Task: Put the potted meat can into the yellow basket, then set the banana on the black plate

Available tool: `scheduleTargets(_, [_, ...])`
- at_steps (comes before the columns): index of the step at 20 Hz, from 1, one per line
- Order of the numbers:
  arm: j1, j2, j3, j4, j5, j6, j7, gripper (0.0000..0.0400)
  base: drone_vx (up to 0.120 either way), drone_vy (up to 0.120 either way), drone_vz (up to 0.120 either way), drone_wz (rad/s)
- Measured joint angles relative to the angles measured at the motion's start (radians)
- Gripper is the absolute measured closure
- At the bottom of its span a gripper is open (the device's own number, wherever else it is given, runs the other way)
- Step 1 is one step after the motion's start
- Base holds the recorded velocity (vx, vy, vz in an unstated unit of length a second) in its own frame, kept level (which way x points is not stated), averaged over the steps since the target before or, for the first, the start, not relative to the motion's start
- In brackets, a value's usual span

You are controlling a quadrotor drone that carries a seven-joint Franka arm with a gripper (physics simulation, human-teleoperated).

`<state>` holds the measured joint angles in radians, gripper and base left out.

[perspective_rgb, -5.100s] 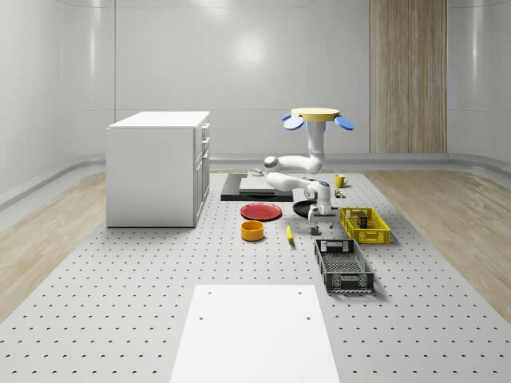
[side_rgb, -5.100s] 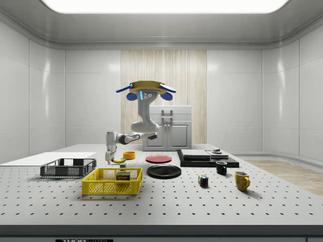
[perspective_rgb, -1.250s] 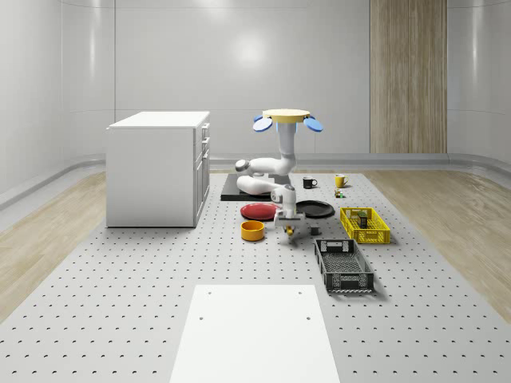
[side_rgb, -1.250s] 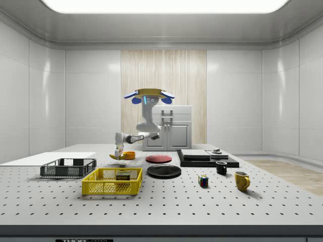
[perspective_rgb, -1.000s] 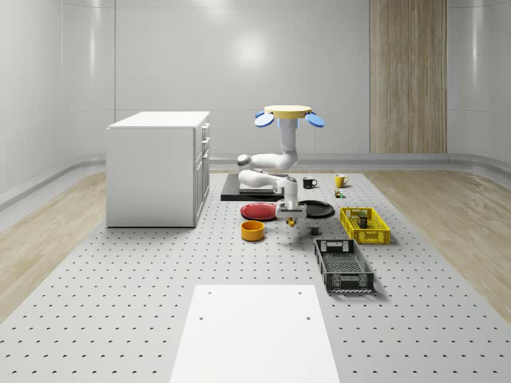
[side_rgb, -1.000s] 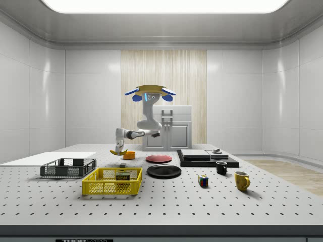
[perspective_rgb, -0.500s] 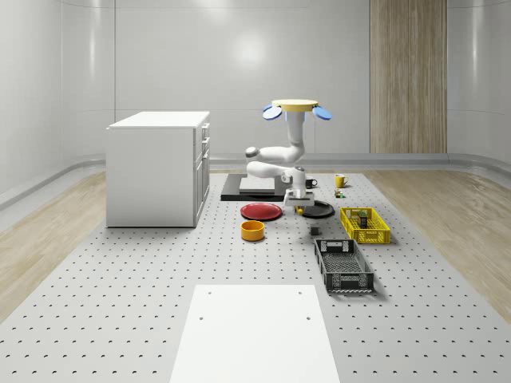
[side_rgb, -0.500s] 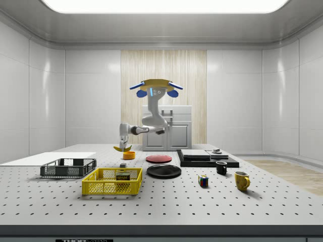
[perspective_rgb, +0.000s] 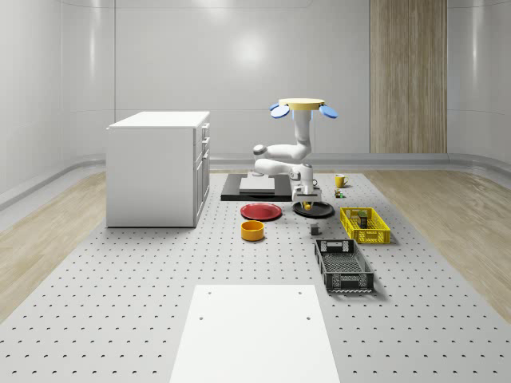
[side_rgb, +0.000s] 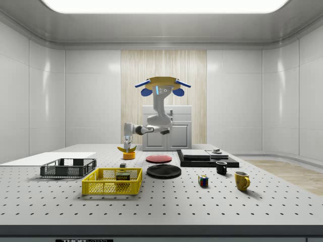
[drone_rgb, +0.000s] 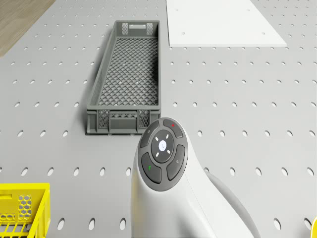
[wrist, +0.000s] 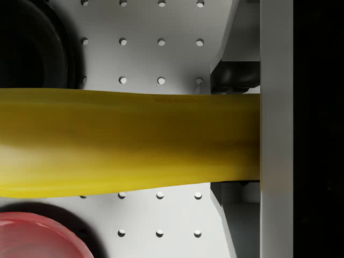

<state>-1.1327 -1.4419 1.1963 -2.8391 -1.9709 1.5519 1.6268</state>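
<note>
Pale walls and a wood-panelled strip ring a wide perforated desk [perspective_rgb: 120, 303], and from my remote seat I see plenty of bare surface toward the near edge, where only a white sheet [perspective_rgb: 254, 333] lies flat.

My drone [perspective_rgb: 303, 107] hovers above the far middle of the desk, beside the black slab [perspective_rgb: 239, 191] and near the black plate [perspective_rgb: 322, 211]. Its arm folds down and forward, and the gripper [perspective_rgb: 306, 196] hangs over bare desk in front of the plate, clear of the surface. In the side view the gripper [side_rgb: 127, 146] sits well above desk level, in line with the orange bowl [side_rgb: 129, 155] farther back.

My jaws are closed on the banana [wrist: 129, 142]; in the wrist view it lies crosswise between them, pressed against one finger pad [wrist: 275, 134]. Below it in that view I can see a dark curve of the black plate [wrist: 32, 43] on one side and the rim of the red plate [wrist: 37, 236] on the other, with bare perforated desk between the two.

I see the potted meat can [side_rgb: 122, 176] already standing inside the yellow basket [side_rgb: 112, 182], which sits toward the whole-scene view's right, near the desk's edge there. A grey crate [drone_rgb: 126, 79] lies just in front of it, closer to the near edge, with open desk all round. A white cabinet [perspective_rgb: 158, 167] stands on the whole-scene view's left, well apart from the arm. In the side view a black mug [side_rgb: 221, 168], a yellow mug [side_rgb: 241, 180] and a small coloured cube [side_rgb: 203, 181] sit to the right, clear of the plate.
</note>
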Motion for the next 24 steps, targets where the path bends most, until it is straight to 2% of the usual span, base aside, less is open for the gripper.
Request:
scheduleTargets(14, [0.0,-0.001,0.001,0.0,0.001,0.001,0.0,0.0199,-0.12,0.12,0.0,0.0])
scheduleTargets(18, [-0.001,-0.001,0.001,0.0,0.001,0.001,0.0,0.0199,-0.12,0.01,0.0,0.0])
scheduleTargets(24, [-0.001,-0.002,0.001,0.0,0.001,0.002,0.001,0.0199,-0.12,0.0,-0.113,0.0])
